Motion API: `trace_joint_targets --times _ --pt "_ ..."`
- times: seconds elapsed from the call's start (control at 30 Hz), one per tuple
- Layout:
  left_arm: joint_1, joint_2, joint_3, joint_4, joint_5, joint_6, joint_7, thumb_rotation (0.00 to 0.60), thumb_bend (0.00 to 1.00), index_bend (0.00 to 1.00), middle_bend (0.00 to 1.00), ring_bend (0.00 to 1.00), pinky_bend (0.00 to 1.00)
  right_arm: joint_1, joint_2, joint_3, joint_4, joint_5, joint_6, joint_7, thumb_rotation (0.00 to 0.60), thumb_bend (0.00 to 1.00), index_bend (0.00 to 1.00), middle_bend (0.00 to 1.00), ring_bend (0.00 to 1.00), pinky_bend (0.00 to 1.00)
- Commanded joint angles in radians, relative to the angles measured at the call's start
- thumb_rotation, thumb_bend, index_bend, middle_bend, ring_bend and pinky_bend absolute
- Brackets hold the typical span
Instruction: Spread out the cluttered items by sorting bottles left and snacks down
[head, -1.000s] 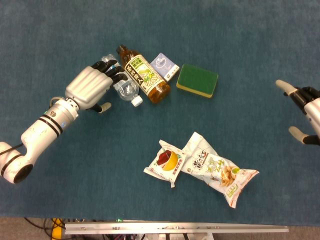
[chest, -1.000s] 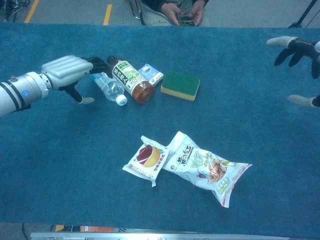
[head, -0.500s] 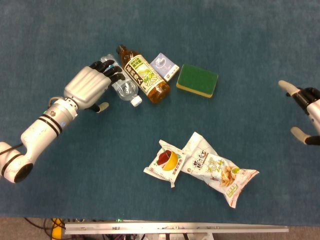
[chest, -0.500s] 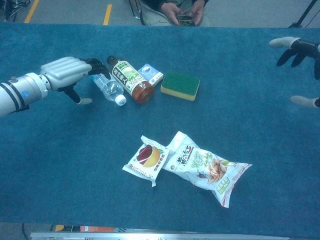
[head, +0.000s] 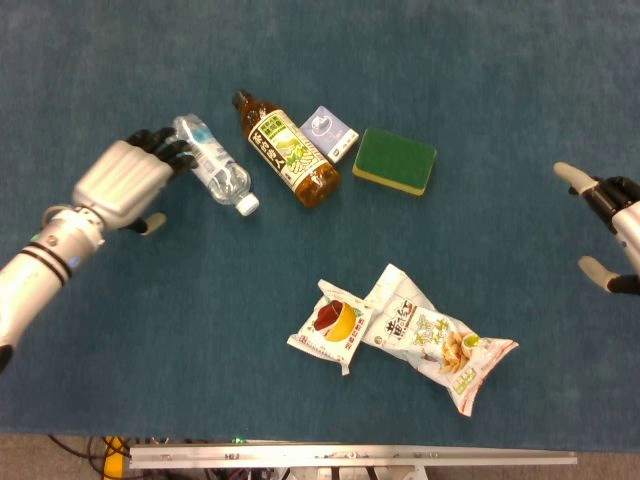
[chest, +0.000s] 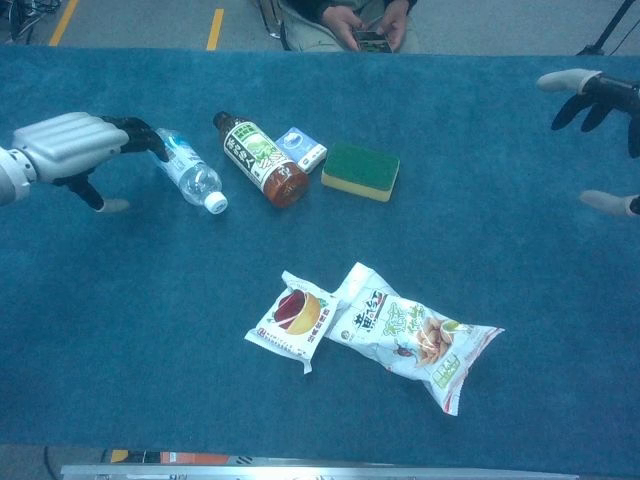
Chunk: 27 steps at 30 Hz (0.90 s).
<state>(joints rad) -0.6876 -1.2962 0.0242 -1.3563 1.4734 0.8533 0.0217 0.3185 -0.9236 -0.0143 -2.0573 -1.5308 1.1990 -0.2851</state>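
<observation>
A clear water bottle lies flat at the left, cap pointing toward me. My left hand is at its far end, dark fingertips touching the bottle's base and thumb spread apart below. A brown tea bottle lies just right of it, a gap between the two. Nearer me lie a small snack pack and a larger chip bag, overlapping at one edge. My right hand hovers at the far right, fingers apart and empty.
A small blue-and-white box touches the tea bottle's right side. A green and yellow sponge lies to the right of it. A person sits beyond the table's far edge.
My left hand has drawn back to the left and the clear bottle has slid left with it, away from the tea bottle. The right hand has barely shifted.
</observation>
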Motion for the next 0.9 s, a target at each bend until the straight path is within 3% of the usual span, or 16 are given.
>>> trace_joint_targets --times 0.03,0.9 --pt "0.012 0.017 -0.009 -0.019 -0.004 0.030 -0.007 0.600 0.26 0.21 0.16 0.06 0.16 -0.003 0.001 -0.001 -0.002 -0.004 0.001 -0.001 0.600 0.22 0.00 0.31 0.31 0.51" --pt "-0.052 -0.137 -0.007 0.132 0.052 -0.013 -0.001 0.600 0.26 0.17 0.10 0.05 0.16 -0.024 0.013 0.001 0.002 -0.003 0.006 0.017 0.600 0.22 0.00 0.31 0.31 0.51"
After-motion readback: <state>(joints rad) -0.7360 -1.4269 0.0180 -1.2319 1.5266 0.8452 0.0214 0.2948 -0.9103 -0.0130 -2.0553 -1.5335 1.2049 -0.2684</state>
